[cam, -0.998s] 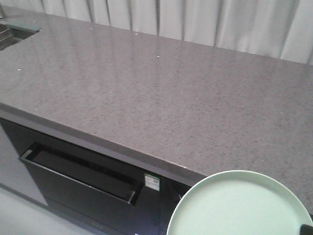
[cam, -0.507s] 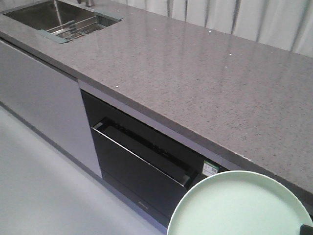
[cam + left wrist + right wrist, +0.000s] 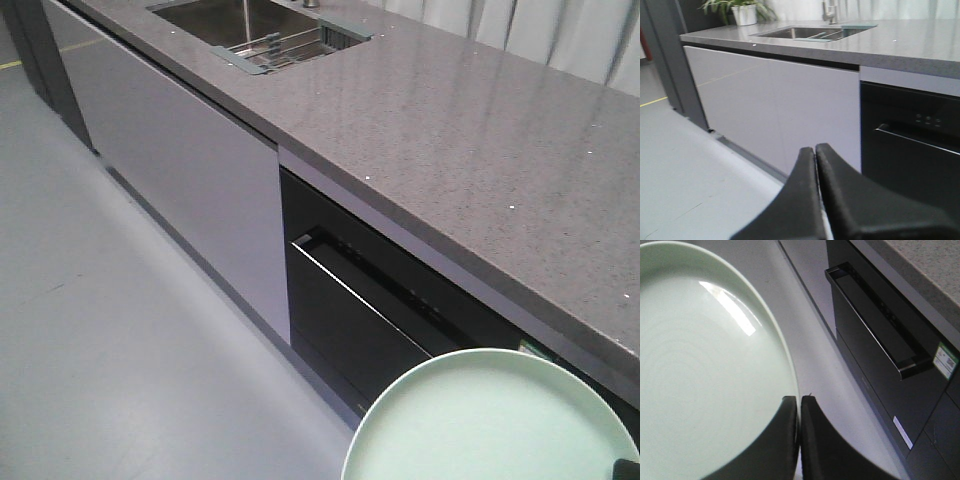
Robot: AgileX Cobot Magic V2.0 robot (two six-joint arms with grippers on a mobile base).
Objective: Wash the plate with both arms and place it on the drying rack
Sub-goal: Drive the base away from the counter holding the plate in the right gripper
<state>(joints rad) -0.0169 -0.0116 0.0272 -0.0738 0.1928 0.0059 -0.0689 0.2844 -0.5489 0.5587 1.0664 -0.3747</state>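
**Plate in the right claw, well apart from the rack at the sink**

The right claw point(image 3: 799, 404) pinches the rim of the pale green plate point(image 3: 705, 370): 1 dark finger lies over the plate's inner face and the other sits just outside the rim, with the edge caught between them. The plate is held roughly level above the grey floor point(image 3: 100, 350), in front of a black appliance door point(image 3: 370, 310) with a long bar handle. It sits higher than the speckled grey worktop point(image 3: 450, 130). From the front view it fills the lower right corner, and its face looks bare and matte apart from a streak of reflected light.

The left claw point(image 3: 815, 150) is pressed together with nothing between its 2 fingers. It points toward a pale cupboard front point(image 3: 770, 110) under the worktop.

The drying rack point(image 3: 272, 47) lies across the near end of the sink point(image 3: 205, 15), its steel rods running between 2 grey-green end bars (the rods look bare, though they are small in view). It is well apart from the plate, at the far end of the worktop. A tap point(image 3: 829, 10) stands behind the sink, and a potted plant point(image 3: 744, 11) stands at the worktop's far corner. Pale curtains point(image 3: 530, 30) hang behind.
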